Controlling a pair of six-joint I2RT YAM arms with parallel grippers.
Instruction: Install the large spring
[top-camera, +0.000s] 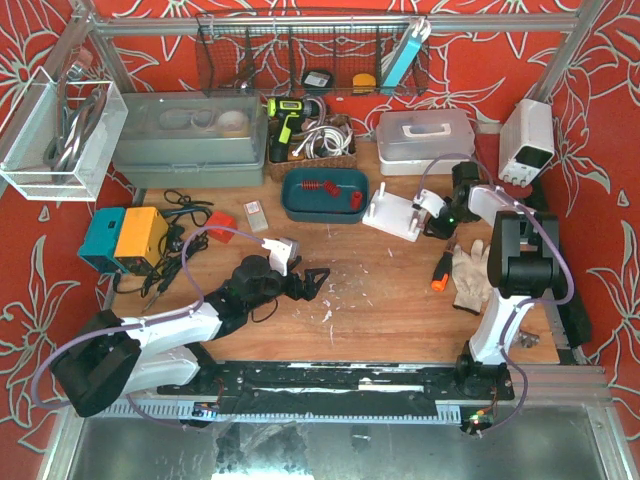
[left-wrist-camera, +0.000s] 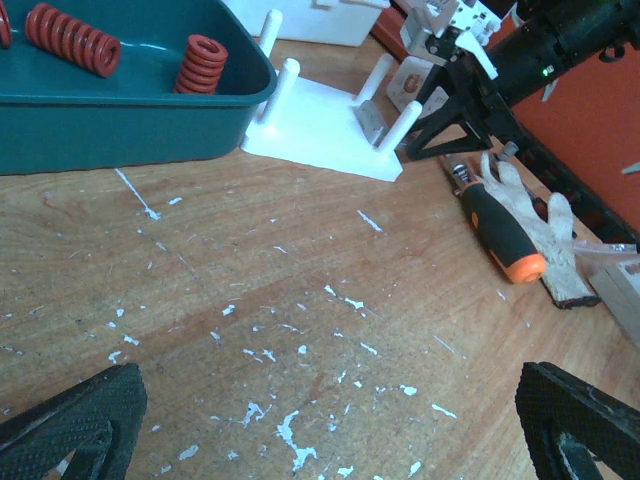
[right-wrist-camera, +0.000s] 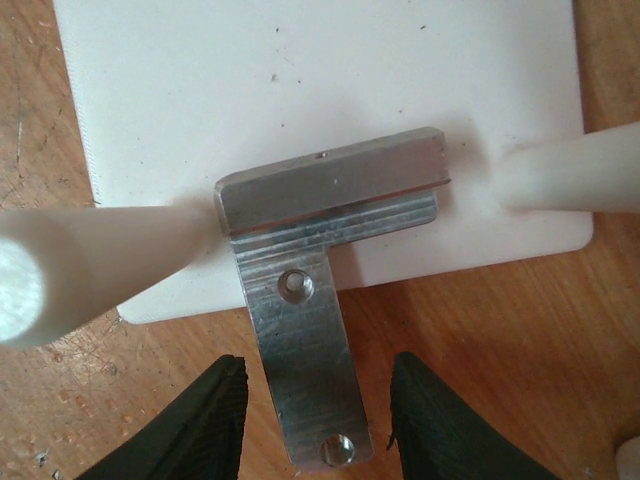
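Black fingers (right-wrist-camera: 215, 420) of my right pincer (right-wrist-camera: 318, 365) straddle the bracket (right-wrist-camera: 300, 330) stem, not quite clamped on it. My left pincer (left-wrist-camera: 330, 400) gapes wide over the table (left-wrist-camera: 300, 300). Nothing is installed yet, I judge: the large spring (left-wrist-camera: 72, 40) lies in the tray (left-wrist-camera: 130, 130), and no spring is on the pegs (left-wrist-camera: 400, 125).

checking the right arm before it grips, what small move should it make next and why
Probably close the right gripper onto the metal bracket. Its fingers sit on either side of the bracket's stem with a small gap on each side, not touching. The stem overhangs the edge of the white peg base, so it looks free to pinch.
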